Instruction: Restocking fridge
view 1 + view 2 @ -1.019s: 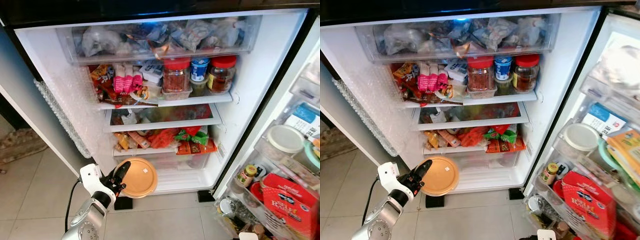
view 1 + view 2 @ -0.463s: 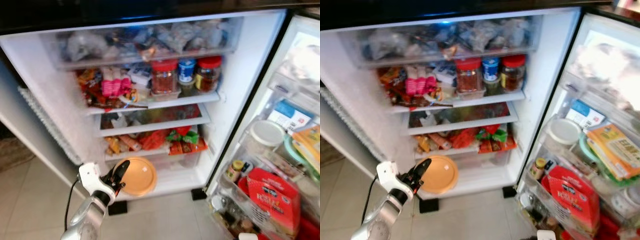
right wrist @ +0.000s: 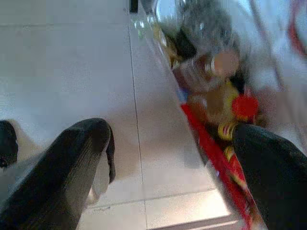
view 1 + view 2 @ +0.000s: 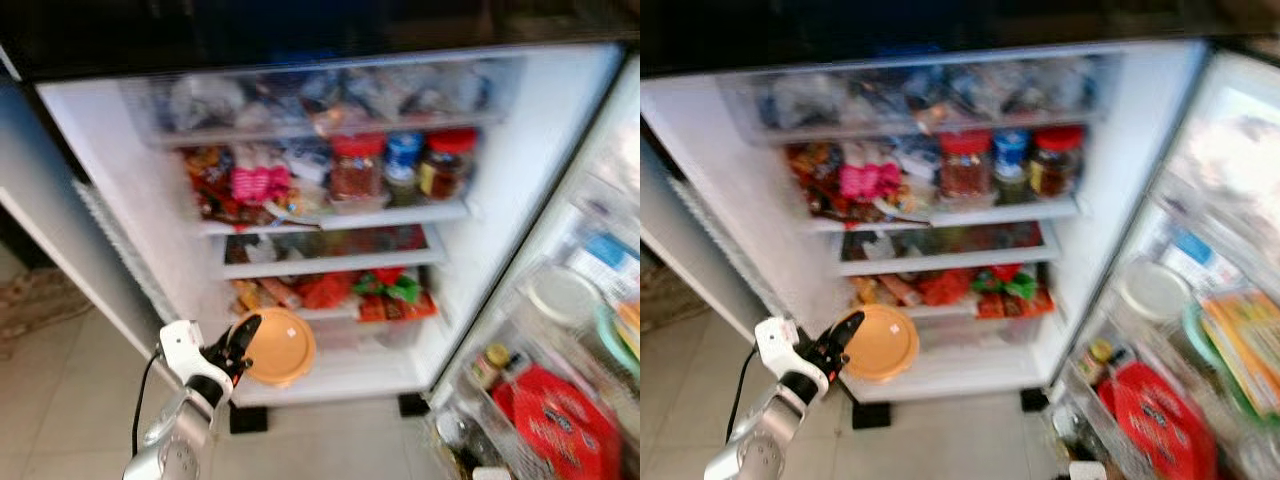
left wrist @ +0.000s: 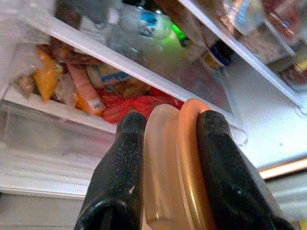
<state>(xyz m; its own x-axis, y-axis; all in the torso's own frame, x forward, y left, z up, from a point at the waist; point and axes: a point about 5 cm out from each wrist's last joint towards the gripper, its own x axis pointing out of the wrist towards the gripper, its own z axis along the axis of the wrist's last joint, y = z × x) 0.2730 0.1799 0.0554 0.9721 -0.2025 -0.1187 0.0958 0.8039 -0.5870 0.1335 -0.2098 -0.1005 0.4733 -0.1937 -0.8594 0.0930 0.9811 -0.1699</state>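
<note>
**Left gripper holds lidded container edge-on at the foot of the open fridge**

The left gripper (image 4: 240,345) sits in the lower left of the head view, its two black fingers (image 5: 120,163) clamped across the rim of a round orange-lidded container (image 4: 278,346). The wrist view shows the pale tub and orange lid pinched together between the pads. The container hangs on edge in front of the fridge (image 4: 520,150), level with the lowest shelf (image 4: 335,375).

Handling, as judged: the container looks like light, stiff plastic with a smooth, somewhat slippery surface. A rim pinch spanning lid and tub together appears sound; contents cannot be seen, so weight is uncertain.

The right gripper (image 3: 168,163) has its fingers spread apart, empty, over floor tiles beside the door racks.

Against the earlier frames, the whole picture has shifted and blurred, indicating camera movement. The grip on the container is unchanged.
</note>
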